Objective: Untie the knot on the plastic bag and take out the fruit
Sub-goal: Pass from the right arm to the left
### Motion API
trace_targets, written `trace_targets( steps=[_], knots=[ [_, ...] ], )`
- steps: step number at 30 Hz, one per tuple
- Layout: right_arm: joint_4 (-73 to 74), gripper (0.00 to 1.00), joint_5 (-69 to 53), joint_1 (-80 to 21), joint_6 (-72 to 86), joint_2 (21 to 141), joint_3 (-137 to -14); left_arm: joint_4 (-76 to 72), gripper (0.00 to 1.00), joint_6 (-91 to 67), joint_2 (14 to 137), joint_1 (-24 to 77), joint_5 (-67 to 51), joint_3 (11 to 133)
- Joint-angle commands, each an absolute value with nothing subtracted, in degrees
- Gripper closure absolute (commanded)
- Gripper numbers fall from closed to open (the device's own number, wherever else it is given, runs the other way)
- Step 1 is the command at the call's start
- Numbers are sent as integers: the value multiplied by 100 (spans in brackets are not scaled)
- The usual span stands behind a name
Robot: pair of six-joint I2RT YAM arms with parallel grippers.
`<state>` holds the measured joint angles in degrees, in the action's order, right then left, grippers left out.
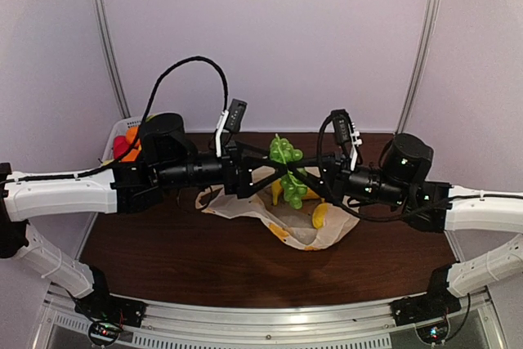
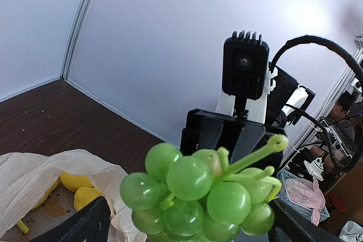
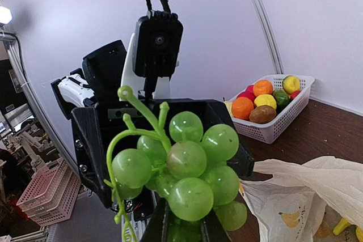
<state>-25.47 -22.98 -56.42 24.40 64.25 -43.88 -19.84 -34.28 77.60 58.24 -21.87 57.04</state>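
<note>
The grapes [image 3: 184,165] are pinched by the right gripper [image 3: 184,229] and flanked by the 2 spread fingers of the left gripper [image 2: 193,224].

1. A dark brown wood-grain table [image 1: 163,259] is seen from above.
2. The table is enclosed at the back and both sides by plain, pale lilac-white wall panels [image 1: 270,38].
3. The panels are joined at the corners by silvery upright strips [image 1: 106,38].
4. A metal rail [image 1: 270,316] is fixed along the near edge.
5. A soft bright glare [image 2: 309,12] is cast on the back panel.
6. Pink slotted crates [image 3: 48,196] are stacked outside the enclosure.
</note>
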Motion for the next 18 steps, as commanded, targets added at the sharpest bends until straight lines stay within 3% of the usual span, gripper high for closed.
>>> trace_targets(
  steps=[1, 5, 10, 18],
  knots=[
    [-2757, 88, -2492, -5693, 2515, 6447, -4329, -2536, 2, -3601, 7894, 5849, -2516, 5937],
    [-2799, 88, -2524, -5721, 2533, 6500, -4349, -2553, 3, -3634, 7895, 5870, -2538, 5941],
    [-2808, 88, -2559, -5765, 2531, 6529, -4402, -2553, 12, -3644, 7884, 5867, -2521, 5941],
    [-2760, 88, -2526, -5820, 2496, 6585, -4448, -2723, 36, -3748, 7954, 5873, -2780, 5944]
  ],
)
